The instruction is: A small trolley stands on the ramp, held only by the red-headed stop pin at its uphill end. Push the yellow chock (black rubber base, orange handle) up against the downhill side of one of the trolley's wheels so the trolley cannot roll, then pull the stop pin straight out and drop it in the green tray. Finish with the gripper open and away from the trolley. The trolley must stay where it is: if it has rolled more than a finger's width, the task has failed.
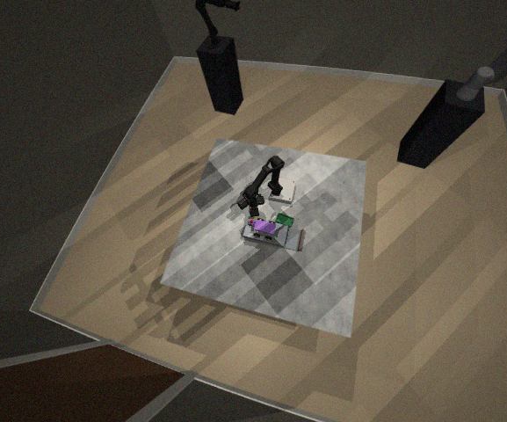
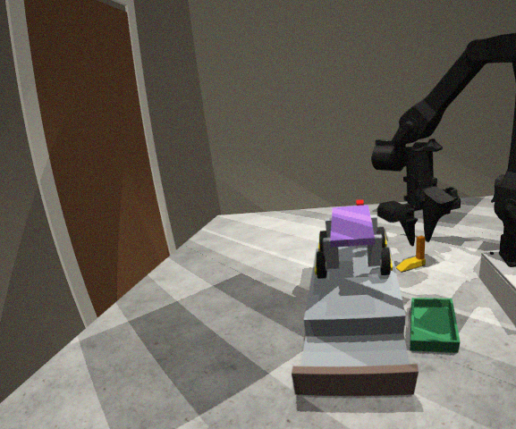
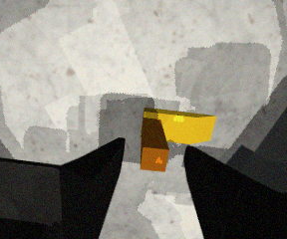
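My one black arm (image 1: pixel 262 176) (image 2: pixel 450 88) reaches down over the pale grey, stone-patterned surface (image 1: pixel 289 277) (image 2: pixel 249 360). My jaws stand partway open, narrower than wide, and hold nothing. Their two black tapering fingers (image 2: pixel 408 228) point down just above the single yellow wedge-shaped chock (image 1: pixel 256 217) (image 2: pixel 410 264) (image 3: pixel 188 128). Its one upright orange square handle (image 2: pixel 419 248) (image 3: pixel 154 159) lies within the gap in my wrist view, with space seen on both sides.

The chock sits on the surface beside the ramp, on my base's side, nearer the left edge in the top view than the green tray is. It is apart from all four black wheels (image 1: pixel 268 237) (image 2: pixel 385 261) of the one small grey trolley with a purple top (image 1: pixel 264 226) (image 2: pixel 351 226). That trolley stands on the single grey ramp (image 1: pixel 278 240) (image 2: pixel 355 307), which runs lengthwise between the surface's left and right edges, its brown end bar (image 1: pixel 300 240) (image 2: pixel 355 381) toward the right edge.

One stop pin with a red head (image 1: pixel 251 221) (image 2: pixel 359 202) shows at the trolley's uphill end; its shaft I cannot make out. One rectangular green tray (image 1: pixel 285 220) (image 2: pixel 434 346) rests beside the ramp, well in from every corner, with no pin in it.
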`<state>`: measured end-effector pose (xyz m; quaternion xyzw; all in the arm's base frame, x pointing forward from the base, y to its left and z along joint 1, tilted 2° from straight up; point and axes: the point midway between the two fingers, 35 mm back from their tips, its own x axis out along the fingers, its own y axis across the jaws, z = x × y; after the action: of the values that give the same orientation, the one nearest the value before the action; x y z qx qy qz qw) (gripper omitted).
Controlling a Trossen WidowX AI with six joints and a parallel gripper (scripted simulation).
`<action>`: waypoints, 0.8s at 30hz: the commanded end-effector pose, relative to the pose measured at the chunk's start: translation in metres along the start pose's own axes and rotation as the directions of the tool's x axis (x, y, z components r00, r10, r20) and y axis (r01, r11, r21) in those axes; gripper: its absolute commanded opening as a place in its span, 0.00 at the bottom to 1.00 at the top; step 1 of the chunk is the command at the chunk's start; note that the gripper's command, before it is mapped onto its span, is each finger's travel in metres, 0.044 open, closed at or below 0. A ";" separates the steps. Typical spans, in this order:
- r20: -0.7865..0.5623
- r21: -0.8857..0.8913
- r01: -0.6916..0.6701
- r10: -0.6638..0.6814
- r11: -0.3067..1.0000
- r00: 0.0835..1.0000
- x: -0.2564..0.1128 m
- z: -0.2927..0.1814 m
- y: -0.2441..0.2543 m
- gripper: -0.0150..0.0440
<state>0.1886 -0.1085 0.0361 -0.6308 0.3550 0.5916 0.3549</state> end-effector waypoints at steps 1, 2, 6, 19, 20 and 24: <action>0.002 -0.005 -0.005 0.005 1.000 1.000 0.006 0.001 0.001 0.58; 0.002 -0.005 -0.005 0.005 1.000 1.000 0.007 0.001 0.001 0.58; 0.002 -0.005 -0.005 0.005 1.000 1.000 0.014 0.001 0.001 0.58; 0.002 0.000 -0.001 0.001 1.000 1.000 0.021 0.000 0.000 0.39; 0.002 0.000 -0.001 0.001 1.000 1.000 0.021 0.000 0.000 0.38; 0.002 0.000 -0.001 0.001 1.000 1.000 0.021 0.000 0.000 0.33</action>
<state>0.1885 -0.1090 0.0146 -0.6294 0.3560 0.5930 0.3542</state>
